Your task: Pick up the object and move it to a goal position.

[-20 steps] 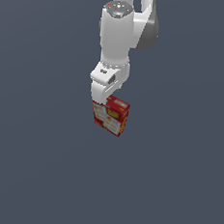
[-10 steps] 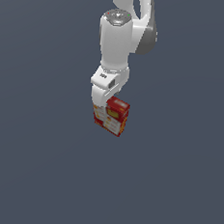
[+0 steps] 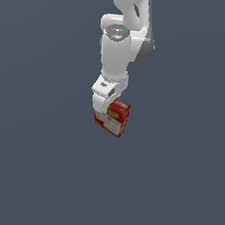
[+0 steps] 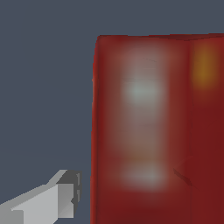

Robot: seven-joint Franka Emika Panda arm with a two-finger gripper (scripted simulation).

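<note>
We show the arm reaching straight down, its end effector level with the upper half of the box. The box stands upright and slightly turned, its red face with yellow and white panels toward the exterior camera. In the exterior view it sits at the middle of the frame, touching or nearly touching the end effector on the exterior view's right side of it.

In the wrist view the box fills most of the frame, blurred by closeness, while one grey finger lies just beside its edge with a thin gap visible. We judge that the vertical approach is meant to straddle the box's narrow width for a side grasp. Only this one finger is visible, so we cannot tell whether the end effector stands apart or is clamped on the box.

The ground is a uniform dark blue-grey surface without edges, texture or shadow. No goal marker and no other item appear in either view.
</note>
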